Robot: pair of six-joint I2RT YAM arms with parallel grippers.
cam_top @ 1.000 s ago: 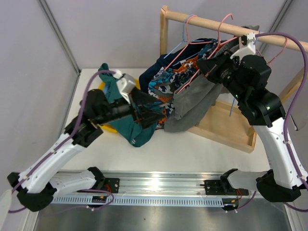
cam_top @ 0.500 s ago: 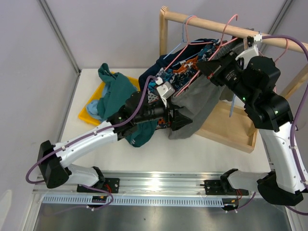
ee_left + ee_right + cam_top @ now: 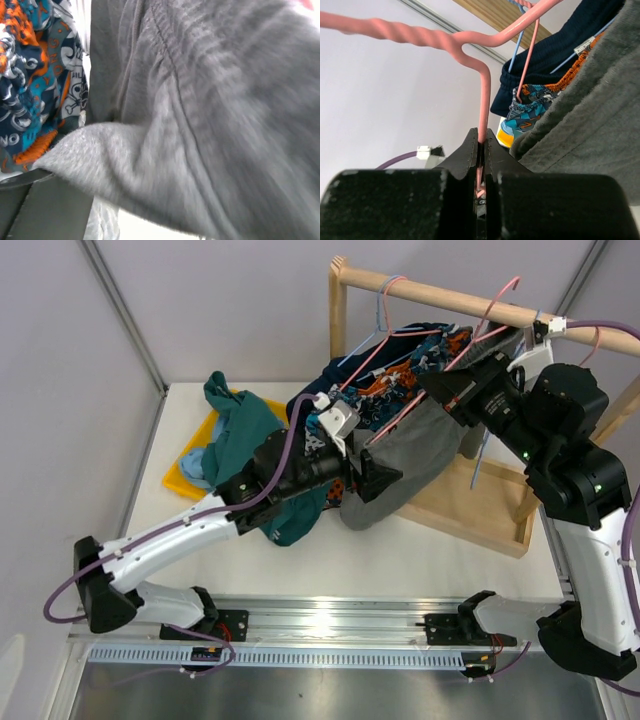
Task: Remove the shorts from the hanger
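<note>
High above the white table [image 3: 450,550], just below the wooden rail, my right gripper [image 3: 481,136] pinches the pink hanger [image 3: 483,100]. My left gripper [image 3: 383,476] touches the grey shorts [image 3: 425,450]; it is open and does not grip them.

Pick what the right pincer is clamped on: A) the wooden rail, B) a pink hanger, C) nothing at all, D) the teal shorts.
B: in the right wrist view the right pincer is shut on the thin wire of the pink hanger, which runs down between its two black tips.
</note>
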